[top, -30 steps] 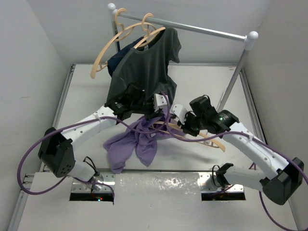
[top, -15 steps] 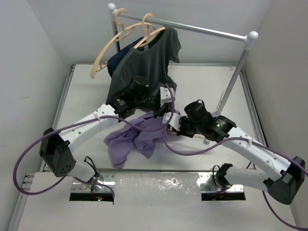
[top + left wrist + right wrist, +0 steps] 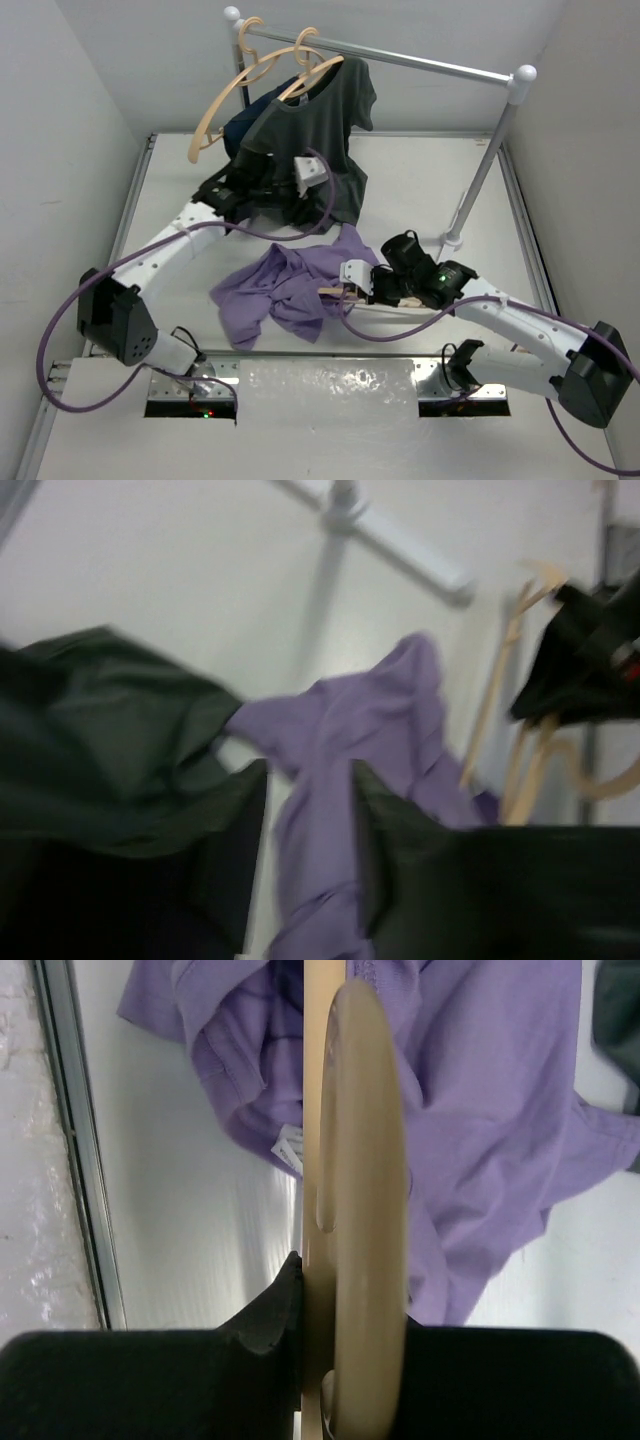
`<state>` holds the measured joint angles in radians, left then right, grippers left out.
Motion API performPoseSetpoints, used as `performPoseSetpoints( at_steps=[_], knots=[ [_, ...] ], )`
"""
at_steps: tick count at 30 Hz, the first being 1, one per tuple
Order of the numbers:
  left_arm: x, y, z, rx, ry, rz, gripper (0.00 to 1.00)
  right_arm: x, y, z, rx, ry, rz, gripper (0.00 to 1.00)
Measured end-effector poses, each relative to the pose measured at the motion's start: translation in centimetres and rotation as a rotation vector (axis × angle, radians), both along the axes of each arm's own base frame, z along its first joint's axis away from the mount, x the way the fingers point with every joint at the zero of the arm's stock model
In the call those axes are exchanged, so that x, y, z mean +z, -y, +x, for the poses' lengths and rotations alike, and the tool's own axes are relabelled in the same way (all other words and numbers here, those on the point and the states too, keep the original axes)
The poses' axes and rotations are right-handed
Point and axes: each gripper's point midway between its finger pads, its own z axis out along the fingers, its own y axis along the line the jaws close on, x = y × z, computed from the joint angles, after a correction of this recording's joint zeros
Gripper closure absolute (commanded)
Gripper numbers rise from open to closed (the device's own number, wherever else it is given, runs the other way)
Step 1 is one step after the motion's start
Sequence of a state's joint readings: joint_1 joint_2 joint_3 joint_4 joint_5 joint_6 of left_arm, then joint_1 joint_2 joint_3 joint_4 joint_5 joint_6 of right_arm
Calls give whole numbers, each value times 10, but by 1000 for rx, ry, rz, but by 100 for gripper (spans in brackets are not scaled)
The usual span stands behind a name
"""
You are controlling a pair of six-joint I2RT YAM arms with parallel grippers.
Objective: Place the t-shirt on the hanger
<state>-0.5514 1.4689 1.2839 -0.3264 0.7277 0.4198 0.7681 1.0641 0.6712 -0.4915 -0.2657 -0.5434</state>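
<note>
The lavender t-shirt (image 3: 290, 290) lies crumpled on the table in the middle. My right gripper (image 3: 356, 284) is shut on the tan wooden hanger (image 3: 331, 291) and holds it low at the shirt's right edge. In the right wrist view the hanger (image 3: 355, 1160) stands edge-on between the jaws of my right gripper (image 3: 350, 1270), over the t-shirt (image 3: 480, 1090). My left gripper (image 3: 315, 190) is open, raised in front of the hanging dark grey shirt. The blurred left wrist view shows my left gripper (image 3: 310, 770) apart from the t-shirt (image 3: 380, 730), which shows between the fingers, and the hanger (image 3: 490, 710).
A clothes rack rail (image 3: 420, 60) crosses the back, with its post (image 3: 485, 165) at the right. On it hang two more tan hangers (image 3: 225, 100), a dark grey t-shirt (image 3: 310, 130) and a navy garment (image 3: 245, 120). White walls close in on both sides.
My left gripper has let go of the lavender t-shirt and drawn back up and left. The shirt has dropped flatter onto the table. My right gripper has moved the hanger down and left.
</note>
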Motion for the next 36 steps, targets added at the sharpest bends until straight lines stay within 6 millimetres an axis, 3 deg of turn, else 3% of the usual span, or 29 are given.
performPoseSetpoints(
  at_steps=[1,3,5,9,12,16,19,20,21,23,24,27,28,30,36],
  knots=[
    [-3,-17,6,30,11,30,84,-2,-2,0,1,1,14,100],
    [-10,-42,-1,43,40,92,94,-7,-4,0,-6,-11,37,100],
    [-15,-53,-24,-4,68,127,93,-8,-4,3,-23,-25,57,100],
    [-41,-69,-74,-98,105,190,57,-10,3,17,-110,-86,117,100],
    [-77,-74,-96,-132,124,280,39,-11,6,23,-144,-109,133,100],
    [-149,-73,-136,-207,185,383,33,-12,4,21,-149,-133,142,100],
    [-183,-77,-136,-164,198,436,28,-9,2,22,-158,-133,162,100],
    [-191,-76,-132,-141,201,450,20,-7,1,22,-160,-132,170,100],
    [-193,-73,-126,-121,208,455,15,-6,1,21,-164,-132,177,100],
    [-196,-65,-113,-69,220,447,15,-3,0,21,-170,-132,187,100],
    [-197,-61,-107,-48,226,440,17,-3,0,22,-176,-132,189,100],
    [-194,-53,-92,32,255,405,48,-2,1,25,-199,-130,194,100],
    [-192,-51,-87,60,265,398,73,-2,1,25,-203,-131,196,100],
    [-191,-48,-76,113,281,387,100,-1,1,25,-203,-135,199,100],
    [-180,-58,-64,198,314,387,100,-4,2,20,-197,-154,191,100]
  ],
)
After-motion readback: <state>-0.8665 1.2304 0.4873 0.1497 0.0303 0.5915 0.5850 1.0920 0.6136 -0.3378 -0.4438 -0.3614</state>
